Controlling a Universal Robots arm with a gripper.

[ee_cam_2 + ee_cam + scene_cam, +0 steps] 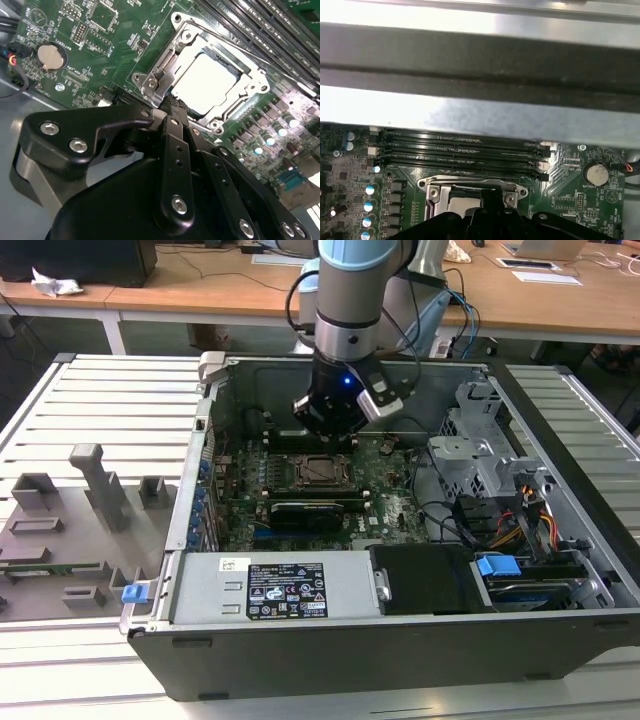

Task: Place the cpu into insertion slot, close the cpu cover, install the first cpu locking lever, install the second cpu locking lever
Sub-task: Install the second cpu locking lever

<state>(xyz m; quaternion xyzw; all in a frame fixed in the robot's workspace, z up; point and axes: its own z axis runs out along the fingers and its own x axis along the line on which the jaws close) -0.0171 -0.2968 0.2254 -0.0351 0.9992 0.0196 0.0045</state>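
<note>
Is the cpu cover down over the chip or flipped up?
Down: the cpu cover lies flat around the cpu, whose pale top shows through its window.

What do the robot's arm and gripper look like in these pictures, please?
In the exterior view the arm is a silver-grey cylinder with a pale blue cap on its joint, black cables looping beside it and a blue light at the wrist. The gripper is matte black, built of rounded linkage plates with silver screw heads.

You see: cpu (207, 82) pale silver-grey top. cpu cover (250, 82) bright silver frame. Circuit board (100, 45) green, fine pale print. Memory slots (460, 150) black, long parallel stripes. Tool (170, 107) matte black, silver screws. Arm (350, 280) grey with light blue band. Tabletop (200, 290) tan wood.
</note>
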